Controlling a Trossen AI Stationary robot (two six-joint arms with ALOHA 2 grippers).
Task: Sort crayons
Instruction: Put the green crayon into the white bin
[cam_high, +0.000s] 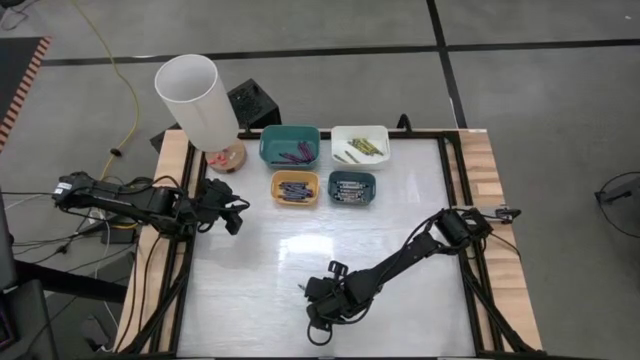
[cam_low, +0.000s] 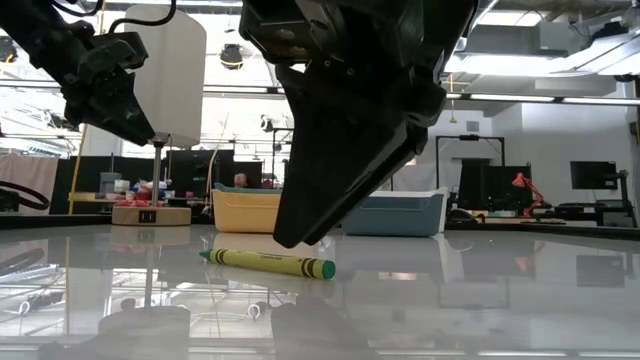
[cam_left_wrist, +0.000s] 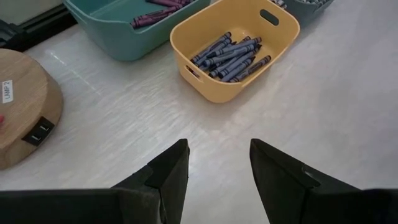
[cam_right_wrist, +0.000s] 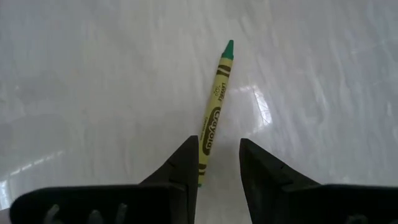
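One yellow-green crayon (cam_right_wrist: 214, 112) with a green tip lies flat on the white table, near the front middle; it also shows in the low view (cam_low: 270, 263). My right gripper (cam_right_wrist: 219, 144) is open and low over it, its two fingers standing on either side of the crayon's blunt end; the crayon lies close to one finger. In the high view my right gripper (cam_high: 315, 293) is near the front edge. My left gripper (cam_left_wrist: 219, 146) is open and empty, raised over the table's left side (cam_high: 237, 215), short of the bins.
Four small bins stand at the back: teal (cam_high: 290, 146) with purple crayons, white (cam_high: 360, 146) with yellow-green ones, yellow (cam_high: 295, 187) with blue ones, blue-grey (cam_high: 352, 187) with grey ones. A lamp (cam_high: 200, 100) on a wooden base (cam_left_wrist: 25, 106) stands at the back left.
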